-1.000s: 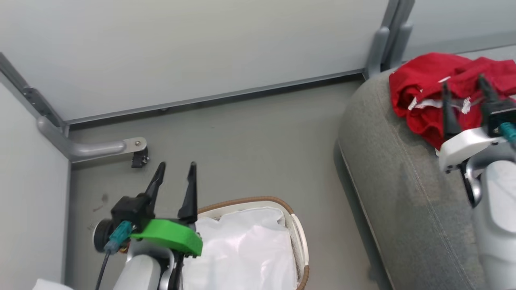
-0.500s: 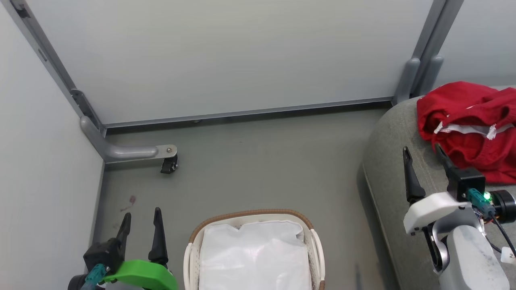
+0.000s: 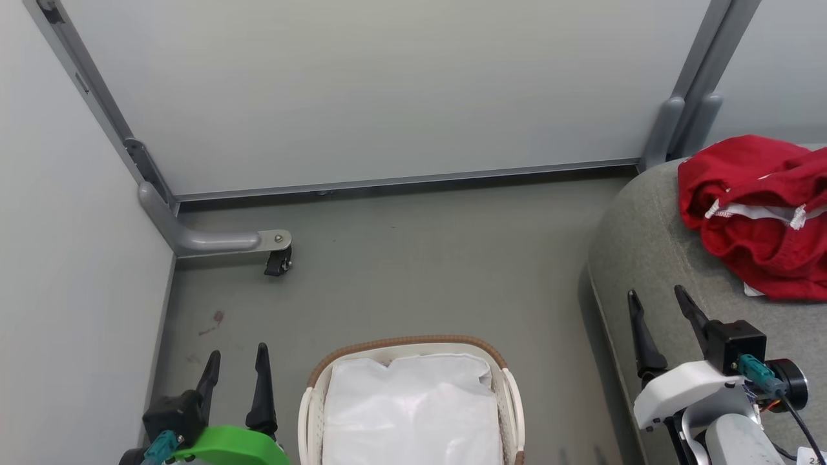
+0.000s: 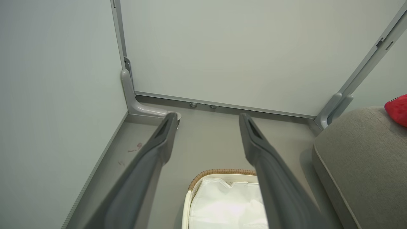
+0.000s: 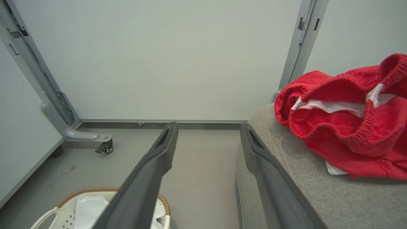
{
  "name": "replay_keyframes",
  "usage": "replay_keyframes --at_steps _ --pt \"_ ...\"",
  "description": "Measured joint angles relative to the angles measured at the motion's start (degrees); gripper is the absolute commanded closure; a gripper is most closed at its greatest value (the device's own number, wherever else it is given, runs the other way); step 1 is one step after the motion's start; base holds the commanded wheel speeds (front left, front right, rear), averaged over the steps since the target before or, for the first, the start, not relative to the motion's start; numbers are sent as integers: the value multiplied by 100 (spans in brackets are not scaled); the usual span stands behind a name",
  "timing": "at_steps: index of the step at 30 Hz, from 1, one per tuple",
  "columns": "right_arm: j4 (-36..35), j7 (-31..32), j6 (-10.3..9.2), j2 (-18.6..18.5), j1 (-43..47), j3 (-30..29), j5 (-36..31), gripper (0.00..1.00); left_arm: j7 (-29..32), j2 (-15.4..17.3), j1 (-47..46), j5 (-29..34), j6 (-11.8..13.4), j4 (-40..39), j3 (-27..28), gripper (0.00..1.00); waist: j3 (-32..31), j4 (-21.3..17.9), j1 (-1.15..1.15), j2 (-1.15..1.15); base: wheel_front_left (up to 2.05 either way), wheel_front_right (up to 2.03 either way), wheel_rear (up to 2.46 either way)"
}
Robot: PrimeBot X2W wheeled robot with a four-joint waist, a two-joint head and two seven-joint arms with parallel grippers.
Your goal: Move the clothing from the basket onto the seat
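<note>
clothing: red, white trim
basket: cream, brown woven rim
liner: plain white
seat: grey woven fabric
floor: dull grey

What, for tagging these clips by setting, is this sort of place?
Probably a mock-up living-room corner in a lab, not a real home: plain grey partition panels on a castor foot stand around a grey sofa cushion and a laundry basket.

The grey floor carries the cream laundry basket, which stands just left of the sofa. A castor foot sits by the left corner, near a small reddish mark. The grey sofa seat bears crumpled red clothing.
</note>
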Motion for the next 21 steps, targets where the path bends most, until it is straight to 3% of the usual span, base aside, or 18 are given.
replay_keyframes --at_steps 8,9,14,21 --pt "2 0 1 0 -1 98 2 0 0 -1 -1 -63 0 20 -33 0 -32 -76 0 0 0 0 0" --pt "0 0 0 0 -1 113 4 100 0 -1 -1 -100 -1 19 -37 100 -34 -81 0 0 0 0 0" --pt "238 35 1 60 120 110 23 100 19 -15 11 -143 0 237 -42 100 -35 -85 0 0 0 0 0" --pt "238 278 1 67 127 30 803 100 236 -18 10 -783 -10 201 66 100 -36 -97 0 0 0 0 0"
